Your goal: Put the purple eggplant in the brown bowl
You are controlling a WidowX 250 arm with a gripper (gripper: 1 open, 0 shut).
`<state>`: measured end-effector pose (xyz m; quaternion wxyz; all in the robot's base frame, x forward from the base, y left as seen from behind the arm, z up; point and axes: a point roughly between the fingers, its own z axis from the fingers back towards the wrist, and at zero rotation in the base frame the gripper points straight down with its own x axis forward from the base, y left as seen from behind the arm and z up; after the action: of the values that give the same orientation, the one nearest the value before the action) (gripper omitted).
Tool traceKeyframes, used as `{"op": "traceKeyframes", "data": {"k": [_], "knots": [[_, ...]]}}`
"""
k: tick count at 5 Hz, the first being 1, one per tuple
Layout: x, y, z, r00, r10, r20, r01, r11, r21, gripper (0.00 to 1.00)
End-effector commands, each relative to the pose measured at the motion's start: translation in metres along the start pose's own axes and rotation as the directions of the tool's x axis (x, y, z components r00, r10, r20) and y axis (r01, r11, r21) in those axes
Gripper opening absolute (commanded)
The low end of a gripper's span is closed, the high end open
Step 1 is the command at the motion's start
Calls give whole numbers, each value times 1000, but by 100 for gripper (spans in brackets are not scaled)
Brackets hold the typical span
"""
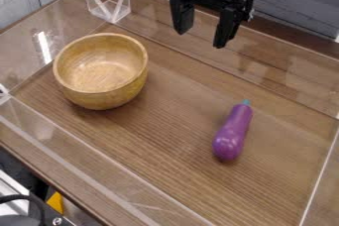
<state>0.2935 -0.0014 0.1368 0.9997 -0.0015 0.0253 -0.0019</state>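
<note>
Approach stage, nothing yet grasped. The gripper (207, 24) hung with its jaws spread and empty, above the far side of the table (159, 136), well apart from the eggplant (233, 133), which lay on the wood to the right of the bowl (101, 69). The next move would call for descending over the eggplant. A clear wall (106, 4) ringed the table; nothing blocked the path.

Glossy purple eggplant (233, 132) — teal stem tip — lower right; light-brown grained bowl (101, 69) at left; black gripper (203, 24) up top; brown wood-grain table (159, 156).
</note>
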Motion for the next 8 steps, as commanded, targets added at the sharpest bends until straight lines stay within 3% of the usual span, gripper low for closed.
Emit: {"op": "traceKeyframes", "data": {"k": [1, 4, 6, 8], "knots": [[0, -9, 9, 1000, -12, -7, 12, 1000, -2, 100], [47, -14, -19, 999, 52, 9, -52, 999, -13, 100], [61, -26, -53, 998, 55, -7, -55, 998, -18, 100], [58, -35, -51, 999, -31, -15, 31, 999, -13, 100]]}}
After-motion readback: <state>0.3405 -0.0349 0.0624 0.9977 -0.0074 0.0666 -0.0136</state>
